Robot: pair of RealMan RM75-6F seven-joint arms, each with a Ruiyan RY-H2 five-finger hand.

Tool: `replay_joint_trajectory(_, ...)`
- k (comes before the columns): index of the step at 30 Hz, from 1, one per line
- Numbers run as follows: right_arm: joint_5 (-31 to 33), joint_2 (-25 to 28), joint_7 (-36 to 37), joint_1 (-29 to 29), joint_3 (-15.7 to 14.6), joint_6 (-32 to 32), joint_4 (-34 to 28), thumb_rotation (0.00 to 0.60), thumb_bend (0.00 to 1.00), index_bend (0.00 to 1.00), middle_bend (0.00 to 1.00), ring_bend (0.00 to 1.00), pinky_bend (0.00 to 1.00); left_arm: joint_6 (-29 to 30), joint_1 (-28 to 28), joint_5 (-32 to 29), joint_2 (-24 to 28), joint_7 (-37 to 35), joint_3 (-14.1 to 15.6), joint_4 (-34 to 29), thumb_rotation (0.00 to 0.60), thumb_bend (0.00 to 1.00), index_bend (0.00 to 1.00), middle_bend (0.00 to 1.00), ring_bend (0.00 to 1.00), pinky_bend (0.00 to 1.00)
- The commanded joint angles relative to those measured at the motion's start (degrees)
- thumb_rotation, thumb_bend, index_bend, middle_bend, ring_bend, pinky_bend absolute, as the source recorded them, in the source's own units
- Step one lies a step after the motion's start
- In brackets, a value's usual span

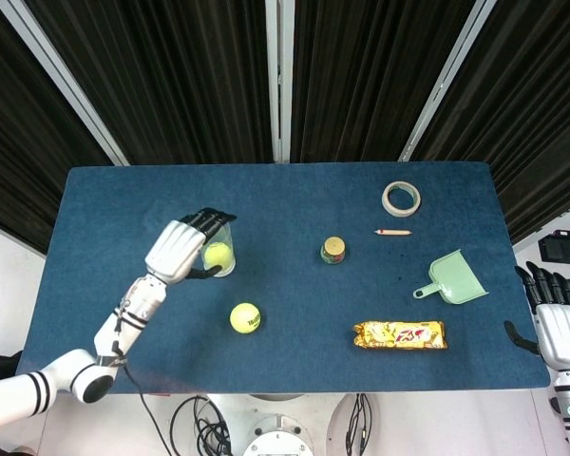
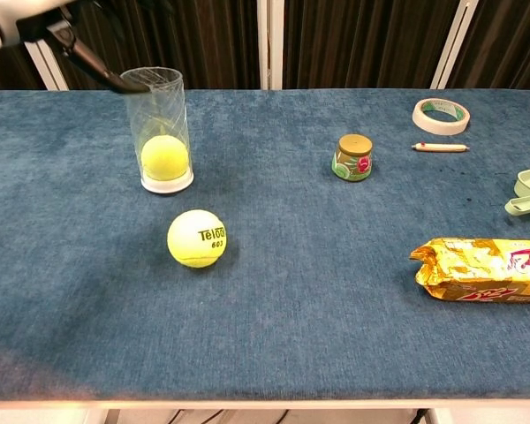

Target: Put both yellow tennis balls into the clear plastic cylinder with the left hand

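One yellow tennis ball lay at the bottom of the clear plastic cylinder, which stood upright toward the left of the blue tabletop. The left hand hovered just beside and above the cylinder's rim, its dark fingers spread over the opening and grasping nothing; in the chest view only a fingertip showed at the rim. The second tennis ball, printed with black lettering, sat free on the cloth a little nearer the robot than the cylinder, not touching it.

To my eye the first half of the job was done and the second not yet begun. The next move would call for lifting the left hand clear of the rim without knocking the cylinder, bringing it down over the loose ball, closing around it firmly enough that it would not roll away, and carrying it back above the opening.

The right hand hung off the tabletop's right edge with its fingers loosely extended and nothing in them. A small jar, a tape roll, a pencil, a green dustpan and a snack packet lay well apart from the work.
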Motion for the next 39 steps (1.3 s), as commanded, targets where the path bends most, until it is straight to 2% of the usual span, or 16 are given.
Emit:
replay_joint_trajectory(1, -0.1, -0.2, 0.0, 0.1, -0.1, -0.1, 0.1, 0.6, 0.25, 0.0, 0.0, 0.0, 0.0, 1.2, 0.2, 6.1, 0.0, 0.9, 4.0, -3.9, 0.6, 0.16, 0.24, 0.27, 0.22, 0.47)
replay_joint_trajectory(5, -0.3, -0.3, -0.1, 0.1, -0.2, -0.1, 0.1, 0.6, 0.25, 0.0, 0.0, 0.0, 0.0, -1.0, -0.2, 9.4, -1.6, -0.3, 8.2, -5.3, 0.6, 0.16, 0.24, 0.28, 0.23, 0.49)
replay_joint_trajectory(10, -0.3, -0.3, 0.1, 0.0, -0.3, 0.0, 0.4, 0.6, 0.25, 0.0, 0.0, 0.0, 0.0, -3.0, -0.3, 10.8, -4.6, -0.4, 11.1, -2.6, 0.6, 0.16, 0.22, 0.27, 0.23, 0.48)
replay_joint_trajectory(12, -0.1, -0.3, 0.4, 0.0, -0.2, -0.2, 0.5, 0.6, 0.25, 0.0, 0.0, 0.0, 0.0, -3.1, -0.4, 11.3, -6.0, -0.2, 11.6, -0.6, 0.6, 0.16, 0.2, 0.24, 0.21, 0.43)
replay_joint_trajectory(15, 0.1, -0.3, 0.6, 0.0, -0.2, -0.5, 0.8, 0.6, 0.25, 0.0, 0.0, 0.0, 0.0, -4.1, -0.8, 10.8, -7.3, -0.1, 11.7, 2.0, 0.6, 0.16, 0.15, 0.15, 0.11, 0.33)
replay_joint_trajectory(20, 0.5, -0.3, 0.9, 0.1, -0.2, -1.0, 1.2, 0.6, 0.25, 0.0, 0.0, 0.0, 0.0, -8.0, -1.5, 8.3, -7.6, -0.7, 12.2, 3.4, 0.6, 0.16, 0.12, 0.12, 0.09, 0.3)
replay_joint_trajectory(26, 0.8, -0.3, 1.2, 0.2, -0.2, -1.4, 1.5, 0.6, 0.25, 0.0, 0.0, 0.0, 0.0, -9.6, -1.5, 7.3, -9.6, -1.6, 12.9, 6.5, 0.6, 0.16, 0.12, 0.12, 0.09, 0.31)
replay_joint_trajectory(30, 0.7, -0.2, 1.6, 0.1, -0.2, -1.3, 1.6, 0.6, 0.25, 0.0, 0.0, 0.0, 0.0, -8.3, -1.0, 7.1, -12.0, 2.2, 12.5, 10.6, 0.6, 0.16, 0.16, 0.16, 0.15, 0.38)
replay_joint_trajectory(34, 0.8, -0.2, 1.9, 0.1, -0.1, -1.3, 1.7, 0.6, 0.25, 0.0, 0.0, 0.0, 0.0, -9.1, -0.5, 5.3, -13.0, 6.3, 12.6, 11.6, 0.6, 0.17, 0.28, 0.27, 0.25, 0.53)
replay_joint_trajectory(39, 0.7, -0.2, 2.1, 0.2, -0.1, -1.4, 1.8, 0.6, 0.25, 0.0, 0.0, 0.0, 0.0, -8.8, -0.3, 5.4, -13.2, 5.2, 12.6, 11.0, 0.6, 0.18, 0.44, 0.42, 0.4, 0.68)
